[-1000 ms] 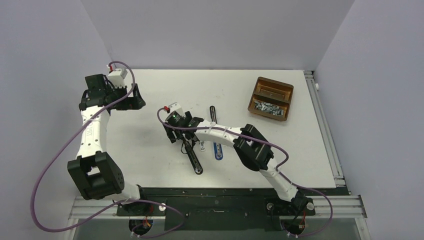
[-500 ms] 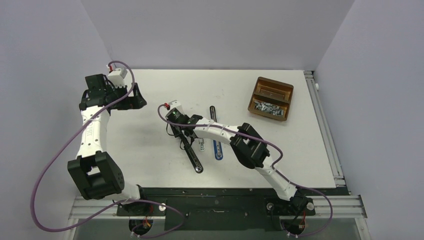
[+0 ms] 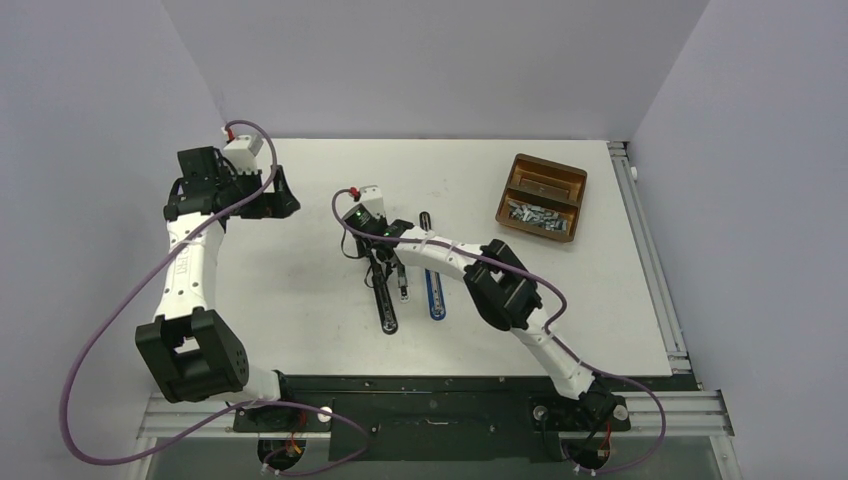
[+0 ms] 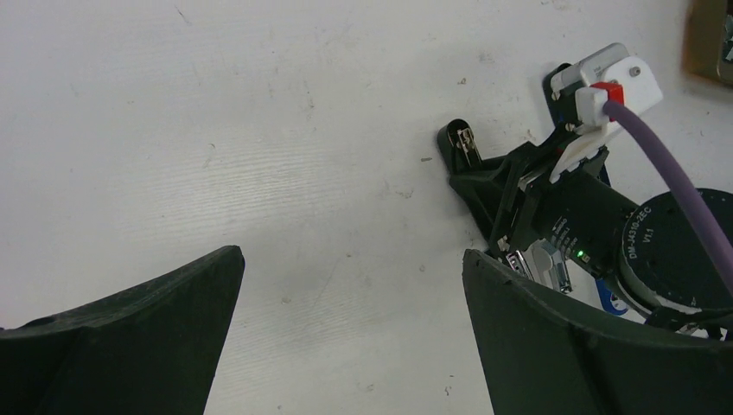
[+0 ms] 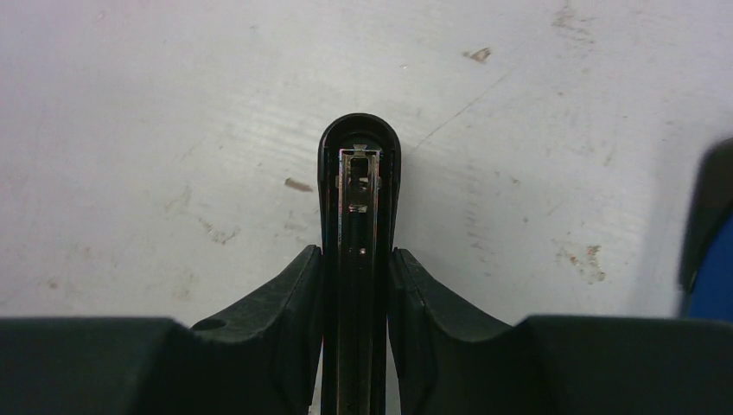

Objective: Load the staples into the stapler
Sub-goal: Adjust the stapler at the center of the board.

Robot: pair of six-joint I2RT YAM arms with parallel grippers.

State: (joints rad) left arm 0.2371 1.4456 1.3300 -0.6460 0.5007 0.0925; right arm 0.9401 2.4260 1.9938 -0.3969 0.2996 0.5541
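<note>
A long black stapler [image 3: 384, 296] lies open on the white table, its metal magazine channel [image 5: 360, 194] facing up. My right gripper [image 3: 378, 262] is shut on the stapler [image 5: 359, 147], one finger [image 5: 290, 303] pressed against each side of its body. The stapler's rounded tip [image 4: 461, 143] also shows in the left wrist view. The staples [image 3: 535, 213] lie as a silver heap in the near compartment of the brown tray [image 3: 521, 164] at the far right. My left gripper [image 3: 280, 196] hovers open over bare table [image 4: 350, 259], left of the stapler and holding nothing.
A blue stapler [image 3: 436, 300] lies just right of the black one and shows at the right edge of the right wrist view [image 5: 710, 290]. A thin black bar [image 3: 425, 224] lies beyond it. A small pale piece [image 3: 402, 290] sits between the two staplers.
My right gripper has closed on the black stapler and swung toward the far side, turning the stapler from slanted to nearly straight. My left arm shifted slightly right.
</note>
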